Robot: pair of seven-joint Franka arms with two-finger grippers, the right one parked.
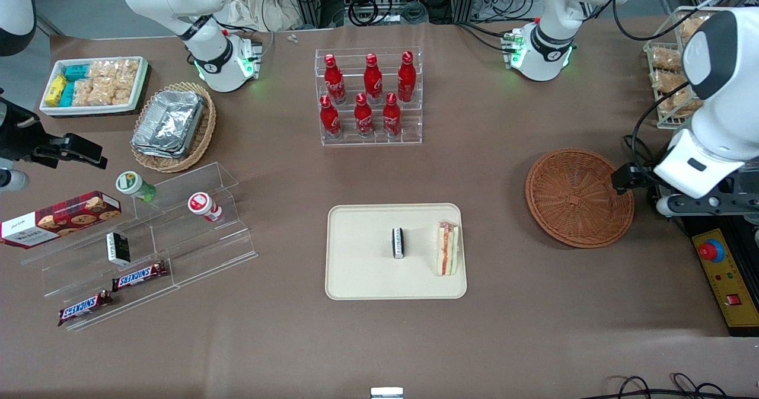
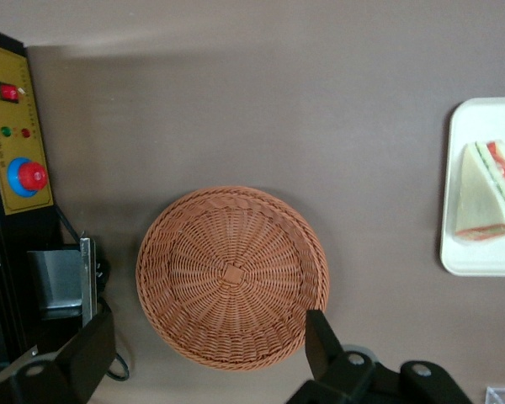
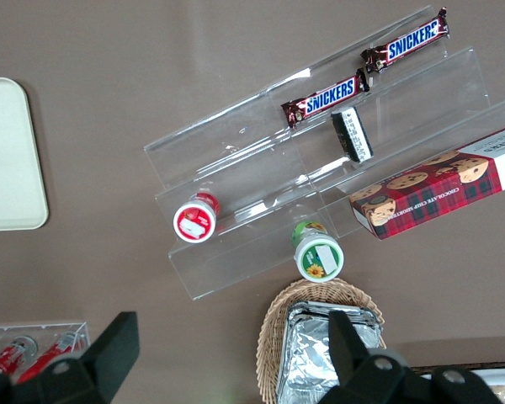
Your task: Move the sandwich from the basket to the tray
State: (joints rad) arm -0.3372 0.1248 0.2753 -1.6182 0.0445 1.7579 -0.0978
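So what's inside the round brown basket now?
Nothing: the round reddish-brown wicker basket shows only its bare woven bottom, with nothing covering it. The white triangular sandwich lies on the flat beige tray. The robot's hand hangs open above the basket.

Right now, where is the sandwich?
In the front view the sandwich lies on the tray, at its edge nearest the basket, beside a small black packet; the open gripper hovers over the basket.

White arm (image 1: 720, 120) (black fingers (image 2: 320, 341))
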